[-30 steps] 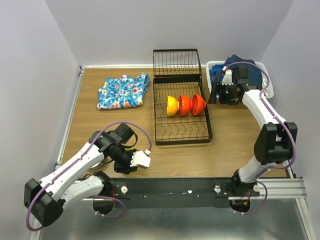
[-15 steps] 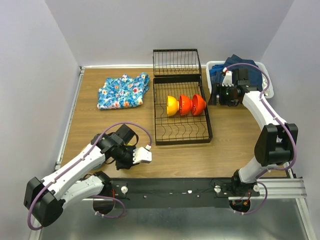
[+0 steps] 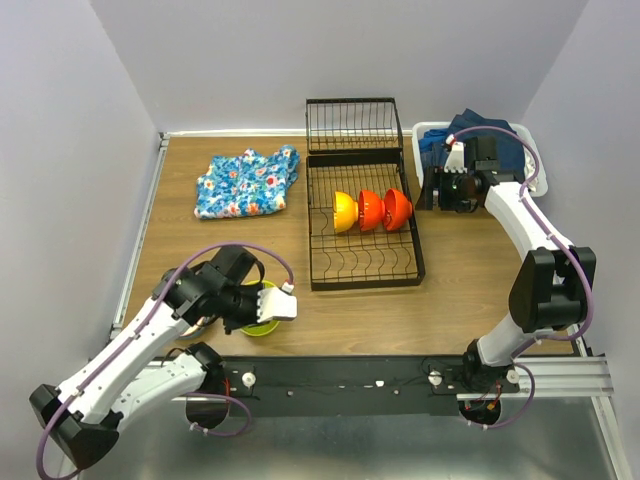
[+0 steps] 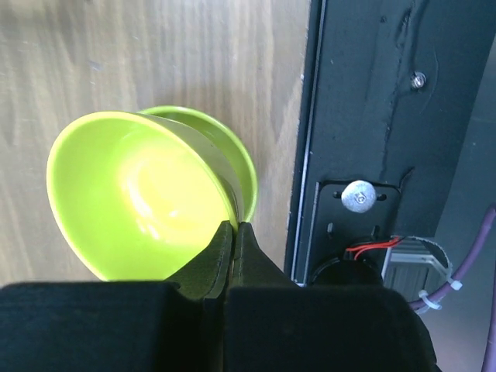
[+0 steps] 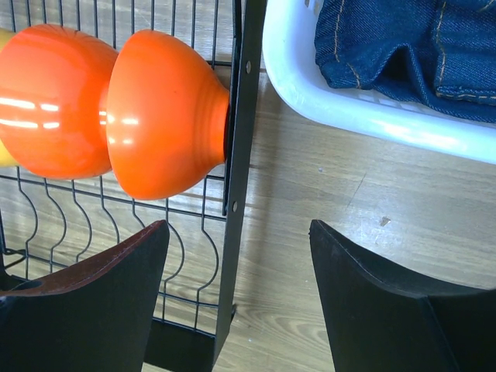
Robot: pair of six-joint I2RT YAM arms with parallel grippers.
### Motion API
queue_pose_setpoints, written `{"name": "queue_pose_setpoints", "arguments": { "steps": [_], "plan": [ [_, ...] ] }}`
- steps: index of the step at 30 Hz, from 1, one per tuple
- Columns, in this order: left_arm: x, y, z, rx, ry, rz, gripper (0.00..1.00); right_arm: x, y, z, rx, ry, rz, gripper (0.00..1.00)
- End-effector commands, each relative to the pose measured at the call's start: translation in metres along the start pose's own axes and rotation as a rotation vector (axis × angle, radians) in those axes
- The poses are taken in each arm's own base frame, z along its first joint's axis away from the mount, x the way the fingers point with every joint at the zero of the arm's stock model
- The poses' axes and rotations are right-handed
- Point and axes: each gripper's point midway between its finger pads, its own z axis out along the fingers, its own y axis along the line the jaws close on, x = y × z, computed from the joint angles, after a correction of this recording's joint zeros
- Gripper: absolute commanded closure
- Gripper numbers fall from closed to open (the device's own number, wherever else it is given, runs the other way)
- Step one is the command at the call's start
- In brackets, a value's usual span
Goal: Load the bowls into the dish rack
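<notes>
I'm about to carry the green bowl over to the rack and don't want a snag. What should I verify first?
1. Grasp: left gripper shut on the lime-green plastic bowl at its rim: ok.
2. Whether the second lime-green bowl behind it is separate: cannot tell.
3. Free dividers in the black wire dish rack, nearer than the yellow bowl and two red-orange bowls: ok.
4. The right gripper open, empty: ok.

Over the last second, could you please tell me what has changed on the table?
The left arm swung its elbow toward the near left, and a lime-green bowl has come into view under the left tool, shut on its rim. The right tool, open beside the dish rack, and the three racked bowls stayed put.
</notes>
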Motion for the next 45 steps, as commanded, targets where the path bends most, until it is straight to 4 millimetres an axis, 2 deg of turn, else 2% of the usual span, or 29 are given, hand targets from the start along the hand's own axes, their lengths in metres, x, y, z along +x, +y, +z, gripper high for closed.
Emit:
{"name": "queue_pose_setpoints", "arguments": {
  "steps": [1,2,4,5,7,8,10,11,13,14,15,16,17,19,20,23,24,28,31,35,37,39,40,45],
  "plan": [
    [-0.044,0.035,-0.016,-0.119,-0.113,0.039,1.00,-0.009,0.002,0.000,-0.006,-0.021,0.000,0.19],
    [-0.065,0.049,-0.016,-0.148,-0.181,0.055,1.00,-0.010,0.001,0.000,0.000,-0.025,0.004,0.19],
    [-0.095,0.065,-0.022,-0.176,-0.270,0.056,1.00,-0.014,-0.001,0.000,0.015,-0.032,0.013,0.19],
    [-0.119,0.079,-0.018,-0.181,-0.346,0.041,1.00,-0.015,-0.002,0.000,0.020,-0.034,0.024,0.19],
    [-0.150,0.095,-0.020,-0.193,-0.440,0.023,1.00,-0.018,-0.006,-0.001,0.049,-0.046,0.038,0.19],
    [-0.173,0.113,-0.016,-0.207,-0.515,-0.003,1.00,-0.020,-0.010,-0.003,0.066,-0.055,0.061,0.19],
    [-0.201,0.124,-0.015,-0.194,-0.623,-0.024,1.00,-0.022,-0.019,-0.006,0.117,-0.066,0.084,0.19],
    [-0.225,0.140,-0.015,-0.213,-0.715,-0.020,1.00,-0.022,-0.025,-0.008,0.137,-0.071,0.108,0.19],
    [-0.247,0.143,-0.011,-0.143,-0.819,-0.104,1.00,-0.021,-0.036,-0.012,0.182,-0.076,0.130,0.18],
    [-0.266,0.155,-0.012,-0.147,-0.904,-0.091,1.00,-0.020,-0.043,-0.013,0.198,-0.076,0.151,0.18],
    [-0.274,0.154,-0.008,-0.088,-0.947,-0.198,1.00,-0.019,-0.047,-0.015,0.214,-0.076,0.161,0.17],
    [-0.281,0.157,-0.007,-0.069,-0.990,-0.231,1.00,-0.017,-0.047,-0.016,0.215,-0.071,0.165,0.17],
    [-0.297,0.164,-0.012,-0.066,-1.084,-0.222,1.00,-0.017,-0.048,-0.016,0.215,-0.069,0.162,0.16],
    [-0.309,0.162,-0.010,0.017,-1.160,-0.336,1.00,-0.018,-0.057,-0.021,0.231,-0.081,0.172,0.16],
    [-0.312,0.166,0.002,0.037,-1.151,-0.379,1.00,-0.018,-0.059,-0.022,0.236,-0.083,0.170,0.16],
    [-0.331,0.163,0.002,0.128,-1.188,-0.463,1.00,-0.015,-0.060,-0.023,0.240,-0.082,0.163,0.16],
    [-0.332,0.165,0.014,0.153,-1.172,-0.492,1.00,-0.012,-0.061,-0.022,0.244,-0.076,0.161,0.16],
    [-0.343,0.168,0.024,0.248,-1.181,-0.585,1.00,-0.004,-0.062,-0.023,0.247,-0.048,0.153,0.16],
    [-0.346,0.181,0.028,0.255,-1.183,-0.699,1.00,-0.002,-0.063,-0.026,0.253,-0.040,0.139,0.16],
    [-0.352,0.187,0.042,0.273,-1.159,-0.827,1.00,0.003,-0.065,-0.029,0.266,-0.035,0.120,0.16],
    [-0.353,0.195,0.054,0.254,-1.136,-0.929,1.00,0.007,-0.065,-0.031,0.271,-0.027,0.117,0.16],
    [-0.343,0.201,0.076,0.217,-1.051,-1.049,1.00,0.010,-0.066,-0.032,0.277,-0.019,0.103,0.16],
    [-0.344,0.204,0.078,0.199,-1.043,-1.084,1.00,0.010,-0.067,-0.033,0.284,-0.016,0.101,0.16],
    [-0.344,0.187,0.086,0.213,-1.015,-1.099,1.00,-0.002,-0.070,-0.038,0.300,-0.048,0.068,0.16]
  ]
}}
